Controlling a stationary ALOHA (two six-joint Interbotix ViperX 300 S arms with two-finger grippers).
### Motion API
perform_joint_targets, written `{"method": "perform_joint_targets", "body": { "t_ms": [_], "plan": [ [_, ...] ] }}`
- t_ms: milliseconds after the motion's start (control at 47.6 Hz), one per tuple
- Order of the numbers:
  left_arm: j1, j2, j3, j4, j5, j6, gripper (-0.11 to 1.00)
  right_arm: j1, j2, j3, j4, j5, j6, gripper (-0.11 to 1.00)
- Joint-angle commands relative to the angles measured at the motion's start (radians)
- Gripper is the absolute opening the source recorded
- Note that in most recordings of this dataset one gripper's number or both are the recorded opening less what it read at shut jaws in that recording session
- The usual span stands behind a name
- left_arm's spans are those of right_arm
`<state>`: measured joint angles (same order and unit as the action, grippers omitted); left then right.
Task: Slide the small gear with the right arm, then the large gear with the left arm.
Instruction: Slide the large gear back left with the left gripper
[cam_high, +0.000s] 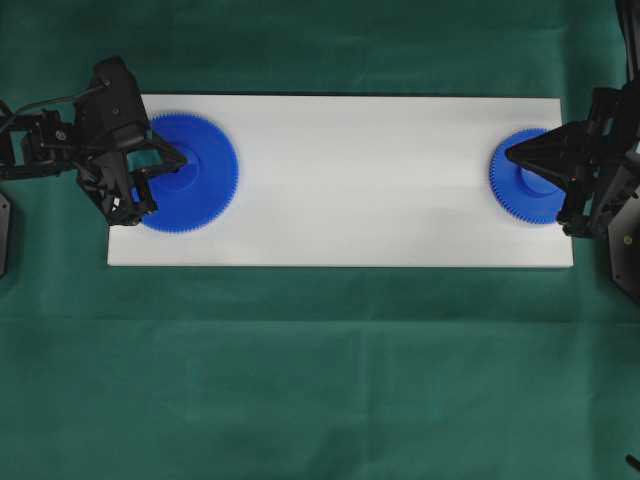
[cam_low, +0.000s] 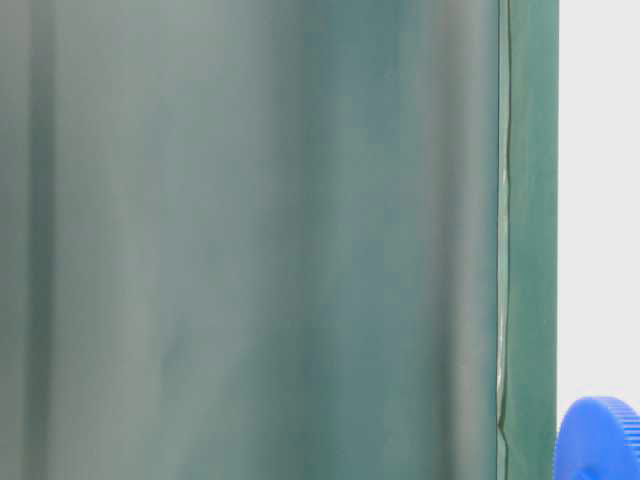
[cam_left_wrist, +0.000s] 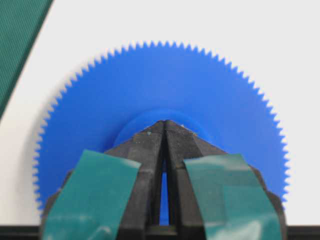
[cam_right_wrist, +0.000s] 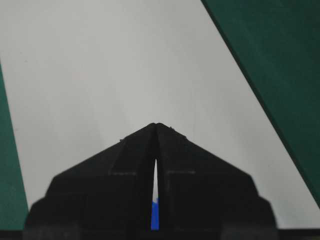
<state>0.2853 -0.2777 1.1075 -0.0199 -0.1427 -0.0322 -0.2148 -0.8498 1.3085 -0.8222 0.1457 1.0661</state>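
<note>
The large gear (cam_high: 205, 190), a wide blue toothed disc, lies at the left end of the white board (cam_high: 360, 180). My left gripper (cam_high: 183, 160) is shut, its teal-patched fingers meeting in a point over the gear's raised hub (cam_left_wrist: 150, 120). In the left wrist view the left gripper (cam_left_wrist: 165, 122) covers the hub's centre. The small gear (cam_high: 515, 190) lies at the board's right end. The right gripper (cam_high: 508, 153) is shut with its point over that gear's left part. In the right wrist view the right gripper (cam_right_wrist: 157, 125) hides the small gear (cam_right_wrist: 155, 215) except for a blue sliver.
Green cloth (cam_high: 320, 380) surrounds the board on all sides. The board's long middle stretch between the two gears is bare white (cam_right_wrist: 125, 65). A toothed blue gear edge (cam_low: 600, 440) shows in the table-level view; which gear it is I cannot tell.
</note>
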Motion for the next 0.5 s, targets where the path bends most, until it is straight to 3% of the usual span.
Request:
{"method": "perform_joint_targets", "body": {
  "t_ms": [0, 483],
  "plan": [
    [0.002, -0.029, -0.026, 0.0, -0.002, 0.003, -0.01, 0.002, 0.0, -0.015, 0.002, -0.008, 0.002, 0.5],
    [-0.049, -0.233, -0.048, 0.002, 0.037, 0.005, -0.01, 0.002, -0.015, -0.014, 0.0, -0.003, 0.0, 0.5]
  ]
}}
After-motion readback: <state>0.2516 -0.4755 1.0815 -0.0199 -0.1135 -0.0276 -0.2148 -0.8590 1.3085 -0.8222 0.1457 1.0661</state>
